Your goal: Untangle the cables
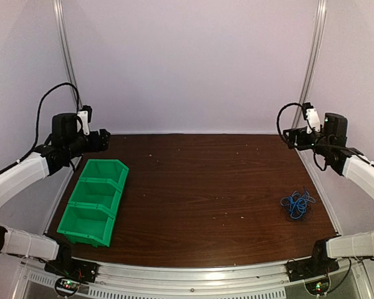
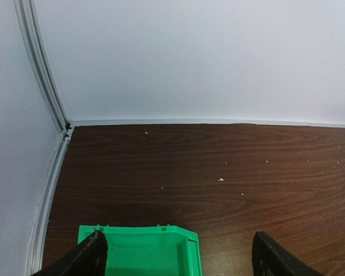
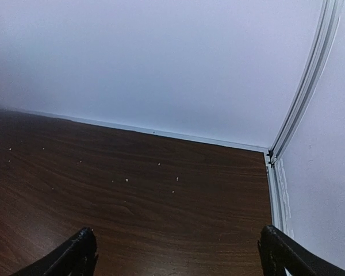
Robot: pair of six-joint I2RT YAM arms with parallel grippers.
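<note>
Hovering with left gripper point(image 2: 178, 246) and right gripper point(image 3: 177, 233) spread wide, holding nothing; best aiming for one outer loop of the cables point(image 1: 297, 204).

This looks like a robotics lab test cell. A dark wood-grain table point(image 1: 193, 187) is boxed in by plain white panels point(image 1: 187, 62), which meet at aluminium posts point(image 1: 65, 50) in the upper corners of the frame. Two white-and-black robot arms point(image 1: 19, 177) are bolted to a metal rail point(image 1: 193, 274) along the bottom edge, with small indicator lights point(image 1: 65, 285) glowing at their bases. A green plastic parts bin point(image 1: 93, 199) sits at lower left.
</note>
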